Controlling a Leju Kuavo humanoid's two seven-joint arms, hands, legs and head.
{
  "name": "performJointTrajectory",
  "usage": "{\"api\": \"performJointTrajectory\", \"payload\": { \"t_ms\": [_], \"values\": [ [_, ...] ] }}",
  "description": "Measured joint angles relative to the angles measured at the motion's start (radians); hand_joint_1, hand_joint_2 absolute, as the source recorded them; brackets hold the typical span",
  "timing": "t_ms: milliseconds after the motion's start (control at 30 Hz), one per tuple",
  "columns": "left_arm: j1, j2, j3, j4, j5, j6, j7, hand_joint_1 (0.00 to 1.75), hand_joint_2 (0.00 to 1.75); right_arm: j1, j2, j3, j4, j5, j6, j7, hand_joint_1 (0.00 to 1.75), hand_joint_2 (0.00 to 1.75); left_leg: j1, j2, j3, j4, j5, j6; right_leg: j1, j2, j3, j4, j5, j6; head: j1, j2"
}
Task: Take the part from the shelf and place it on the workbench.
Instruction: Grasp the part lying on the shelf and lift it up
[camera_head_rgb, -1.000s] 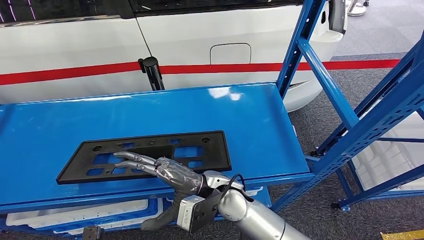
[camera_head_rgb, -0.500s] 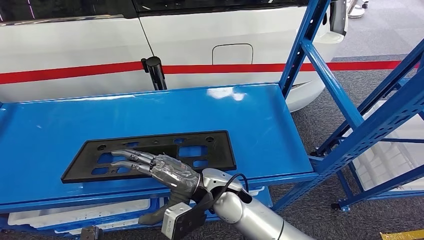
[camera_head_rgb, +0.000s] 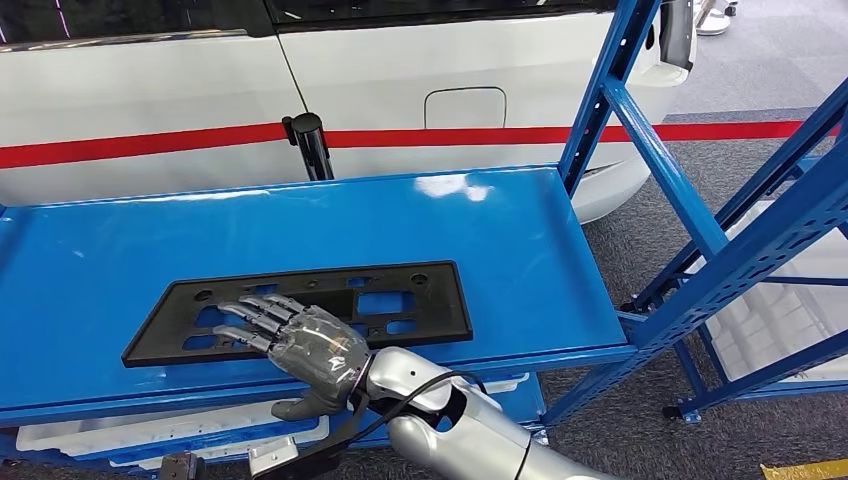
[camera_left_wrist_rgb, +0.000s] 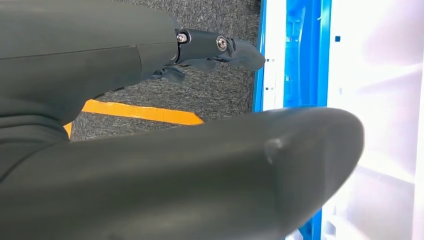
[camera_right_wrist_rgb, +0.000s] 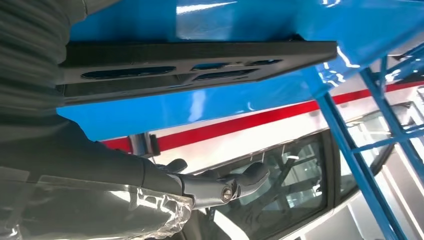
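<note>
The black flat part (camera_head_rgb: 400, 300), a long plate with cut-outs, lies flat on the blue workbench (camera_head_rgb: 300, 225) near its front edge. My right hand (camera_head_rgb: 300, 345) hovers over the part's left half with its fingers spread and nothing in it, its thumb hanging past the bench's front edge. The right wrist view has the part (camera_right_wrist_rgb: 200, 57) edge-on on the blue top, with the dark fingers (camera_right_wrist_rgb: 220, 186) apart from it. In the left wrist view my left hand (camera_left_wrist_rgb: 100, 65) hangs over grey carpet, fingers stretched out and empty.
A white car with a red barrier belt in front of it stands right behind the bench, with a black post (camera_head_rgb: 310, 145) at its back edge. Blue rack uprights (camera_head_rgb: 650, 150) rise on the right. White trays (camera_head_rgb: 150, 430) sit under the bench. A yellow floor line (camera_left_wrist_rgb: 145, 112) crosses the carpet.
My right hand has rolled at the wrist and moved down and left, its fingers still over the part and spreading. The part has stayed where it lay.
</note>
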Motion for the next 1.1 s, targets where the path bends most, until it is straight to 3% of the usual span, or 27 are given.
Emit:
{"api": "performJointTrajectory", "payload": {
  "t_ms": [200,633,900,1100],
  "values": [
    [-0.003,0.000,0.000,0.000,-0.022,-0.003,0.009,0.00,0.00,-0.019,0.039,0.032,0.120,0.121,-0.079,0.080,0.00,1.75,0.000,0.000,0.000,0.000,0.000,0.000,0.000,0.000,0.000,0.000,0.000,0.000,0.000,0.000],
    [-0.005,0.000,-0.001,0.000,-0.036,-0.004,0.015,0.00,0.00,-0.020,0.062,0.046,0.208,0.175,-0.113,0.125,0.00,1.75,0.000,0.000,0.000,0.000,0.000,0.000,0.000,0.000,0.000,0.000,0.000,0.000,0.000,0.000],
    [-0.011,0.000,-0.002,0.000,-0.052,-0.003,0.029,0.00,0.00,-0.020,0.083,0.045,0.297,0.346,-0.150,0.281,0.00,1.75,0.000,0.000,0.001,0.000,0.000,0.000,0.000,0.000,0.000,0.000,0.000,0.000,0.000,0.000],
    [-0.022,-0.001,-0.006,0.000,-0.067,0.002,0.040,0.00,0.00,-0.014,0.100,0.046,0.353,0.542,-0.150,0.473,0.00,1.75,0.000,-0.001,0.002,0.000,0.000,0.000,0.000,-0.001,0.000,-0.001,0.002,-0.003,0.000,0.000]
  ]
}}
